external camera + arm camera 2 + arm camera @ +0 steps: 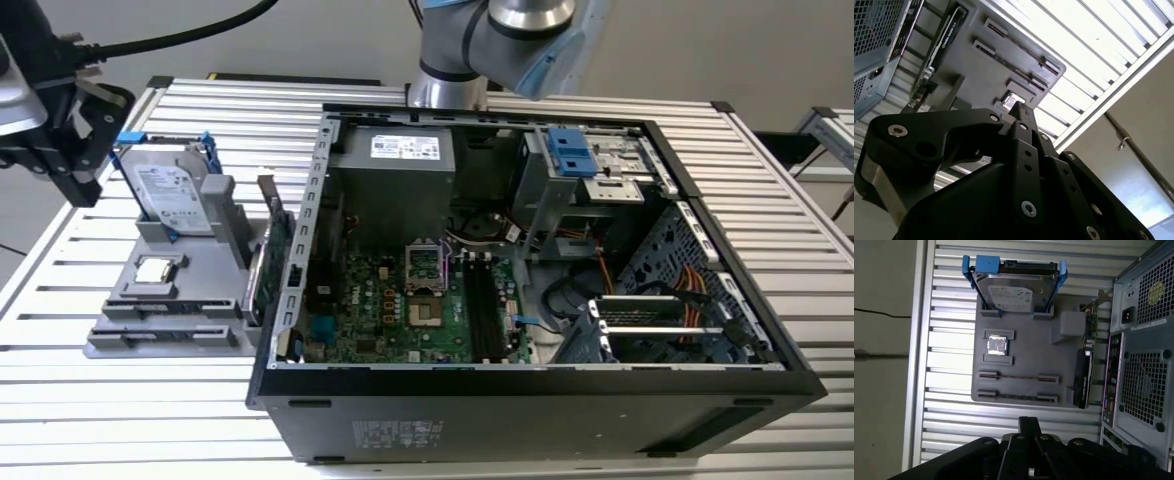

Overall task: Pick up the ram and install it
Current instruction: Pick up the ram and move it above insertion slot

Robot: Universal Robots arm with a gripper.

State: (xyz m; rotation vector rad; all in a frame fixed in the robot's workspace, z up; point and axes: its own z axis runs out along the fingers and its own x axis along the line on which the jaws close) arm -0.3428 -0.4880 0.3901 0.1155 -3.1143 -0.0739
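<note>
Gripper (pixel 78 185): black, hanging over the table's (pixel 134 420) edge at the exterior view's left, above and beside the grey tray (pixel 107 345). In both wrist views its fingertips (pixel 1029 424) look drawn together with nothing between them, and they touch no part.

Ram (pixel 1019 376): in the first wrist view, a thin dark stick seen edge-on, standing between two end brackets in the tray. It occupies the holder row next to the chip (pixel 997 345), with a second similar row just beside it. It is well apart from the gripper.

Tray: grey, lying flat on the slatted table just beside the case (pixel 534 375), at the exterior view's left of it.

Drive (pixel 167 190): upright in a blue-edged cradle at the tray's far end.

Chip: square, silver, lying flat in a recess between the drive and the ram.

Card (pixel 271 250): green, with a metal bracket, standing on edge along the tray side nearest the case.

Case: black tower lying on its side, open, with the motherboard exposed.

Arm (pixel 521 30): silver and blue joint behind the case.
</note>
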